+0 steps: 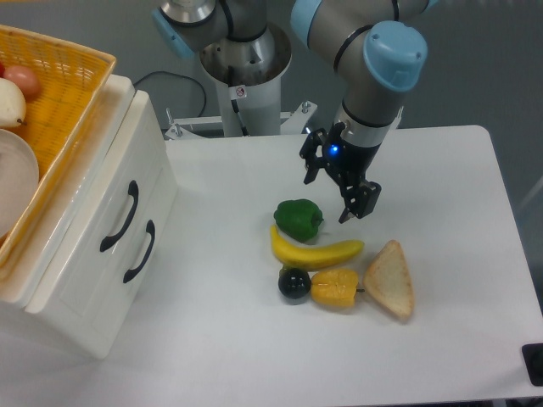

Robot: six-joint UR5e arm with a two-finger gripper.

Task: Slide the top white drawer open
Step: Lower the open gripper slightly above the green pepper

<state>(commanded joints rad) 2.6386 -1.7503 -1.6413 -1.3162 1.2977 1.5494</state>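
One table [458, 339], white, fills most of my view. Next in size, the white cabinet [59, 288] at the left edge, tilted in my view, with a yellow wicker basket [64, 93] on top holding pale rounded items I can't identify. Top drawer [119, 191] sits flush with the cabinet front, closed, its curved black handle [120, 217] just above and left of the lower drawer's handle [140, 251]. Arm [373, 68] reaches in from the grey base column [246, 76] at the back, blue cap on the wrist joint, a small blue light lit on the wrist. Gripper [333, 192] hangs over the middle of the table, well apart from the cabinet, its two fingers spread with clear space between them, nothing held. Just below it and slightly left I see a green pepper [298, 219]; under that a banana [316, 251] lying crosswise, touching or nearly touching the pepper. Below the banana a row: dark round fruit [294, 284], yellow pepper [335, 288], bread slice [389, 280] to the right. Black corner of some object [534, 363] at the table's lower right edge; can't tell what.
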